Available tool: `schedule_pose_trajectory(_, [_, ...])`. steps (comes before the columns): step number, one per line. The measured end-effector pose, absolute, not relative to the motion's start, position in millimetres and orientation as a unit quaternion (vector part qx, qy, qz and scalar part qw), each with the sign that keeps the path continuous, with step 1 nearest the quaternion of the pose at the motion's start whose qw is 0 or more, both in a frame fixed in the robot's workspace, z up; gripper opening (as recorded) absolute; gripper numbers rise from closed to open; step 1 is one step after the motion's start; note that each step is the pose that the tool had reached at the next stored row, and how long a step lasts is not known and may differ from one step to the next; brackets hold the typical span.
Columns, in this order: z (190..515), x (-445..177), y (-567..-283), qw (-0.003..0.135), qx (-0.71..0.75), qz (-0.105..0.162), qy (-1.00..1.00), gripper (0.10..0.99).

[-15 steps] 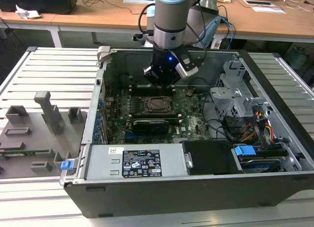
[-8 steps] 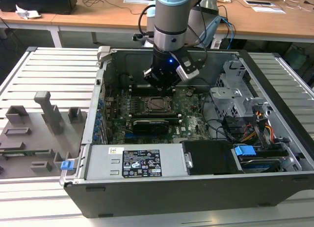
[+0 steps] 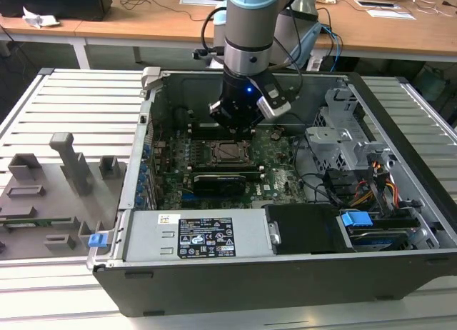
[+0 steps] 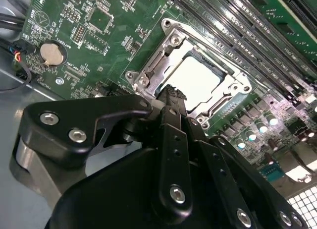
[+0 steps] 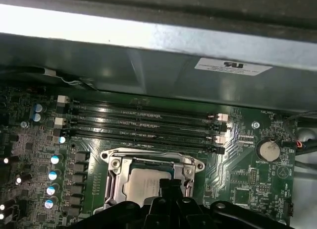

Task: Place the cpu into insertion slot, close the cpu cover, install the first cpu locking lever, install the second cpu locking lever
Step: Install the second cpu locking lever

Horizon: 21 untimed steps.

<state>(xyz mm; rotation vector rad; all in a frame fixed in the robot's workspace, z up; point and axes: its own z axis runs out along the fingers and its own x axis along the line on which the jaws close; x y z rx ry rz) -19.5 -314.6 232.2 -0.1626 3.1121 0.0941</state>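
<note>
Open dark-grey steel computer case (image 3: 143, 273), lying on its side on a slatted pale-grey metal table (image 3: 78, 101). Green motherboard (image 3: 278, 166) inside, carrying long black memory slots (image 5: 143, 122) and a round silver coin battery (image 4: 49, 53). Black-and-silver robot arm wrist with its black gripper (image 3: 234, 126) lowered into the case, poised directly over the socket area; fingers look drawn together at the tip in the second wrist view, with nothing visibly held, though this is a judgement. Square dark insertion slot with metal rim (image 5: 111, 177), mid-board beside the memory slots. Thin silvery cpu cover, a hinged square frame (image 4: 163, 53), lying flat over the slot, apparently closed. Flat square cpu with silver-grey metal top (image 4: 195, 80), seated in the slot and visible through the cover's window. Status: chip placed, cover down; whether either locking lever is latched cannot be told, so those steps are judged outstanding.
</note>
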Motion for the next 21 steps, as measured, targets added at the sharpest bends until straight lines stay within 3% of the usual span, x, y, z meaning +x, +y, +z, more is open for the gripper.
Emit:
schedule_pose_trajectory(7, [248.6, -19.5, -314.7, 0.012, -0.052, 0.030, 0.998, 0.106])
schedule_pose_trajectory(21, [248.7, -19.6, -338.1, 0.012, -0.052, 0.030, 0.998, 0.106])
